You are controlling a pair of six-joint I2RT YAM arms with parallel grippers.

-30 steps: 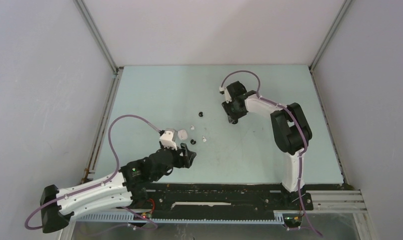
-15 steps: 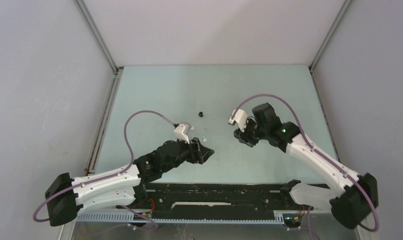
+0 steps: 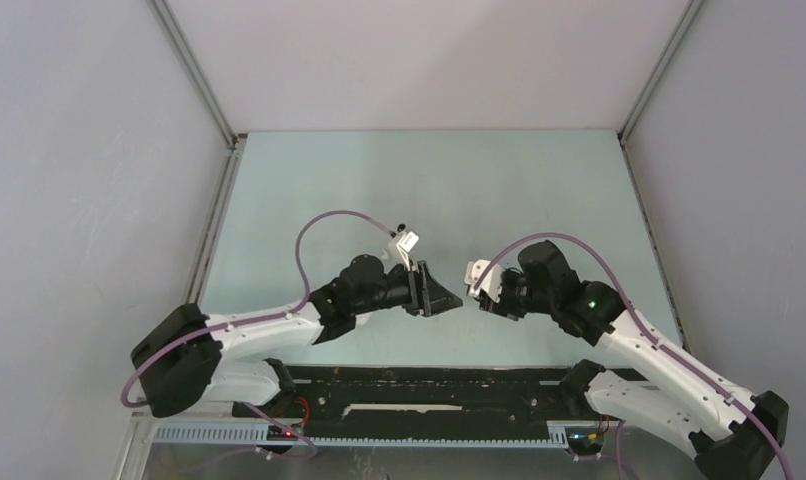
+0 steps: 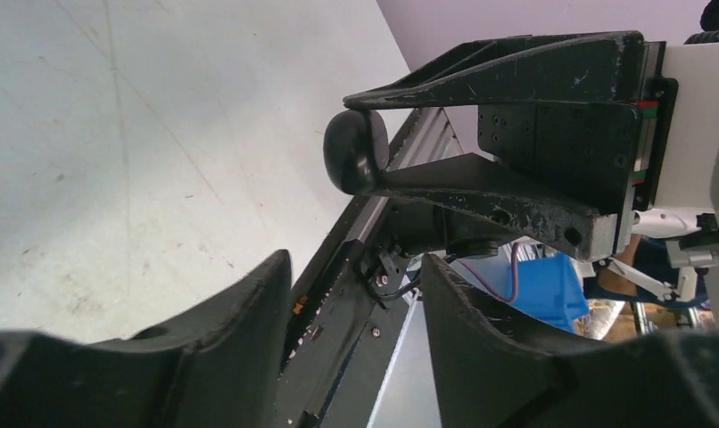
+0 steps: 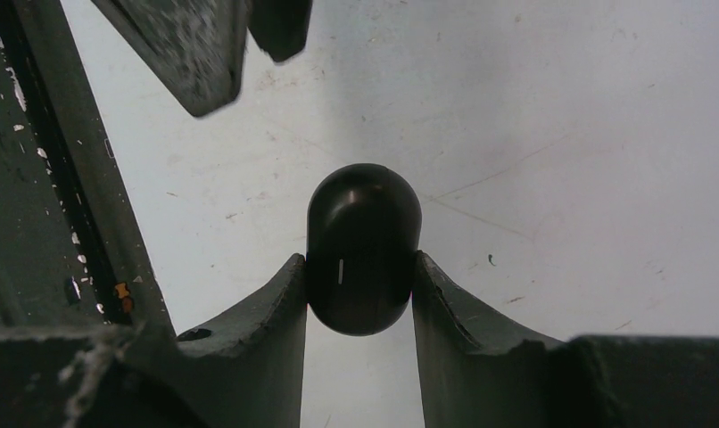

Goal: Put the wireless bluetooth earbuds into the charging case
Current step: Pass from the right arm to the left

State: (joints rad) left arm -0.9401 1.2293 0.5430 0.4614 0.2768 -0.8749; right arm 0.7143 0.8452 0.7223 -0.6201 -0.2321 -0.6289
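Observation:
My right gripper (image 5: 359, 267) is shut on a black pebble-shaped charging case (image 5: 363, 250), closed and held above the table. In the top view the right gripper (image 3: 485, 302) faces my left gripper (image 3: 449, 297) at centre front, a small gap between them. My left gripper (image 4: 356, 303) is open and empty; its view shows the case (image 4: 356, 152) pinched in the right gripper's fingers (image 4: 481, 183) just ahead. One tiny black earbud (image 3: 402, 229) lies on the table behind the left wrist. The other earbuds are hidden under the left arm.
The pale green table (image 3: 539, 190) is walled on three sides. The black rail (image 3: 429, 385) with the arm bases runs along the near edge, just below both grippers. The left gripper's fingers (image 5: 195, 53) show at the top of the right wrist view.
The right arm has drawn back from the far middle toward the near edge with the case. The left arm has swung right over the earbuds' spot until the grippers face each other.

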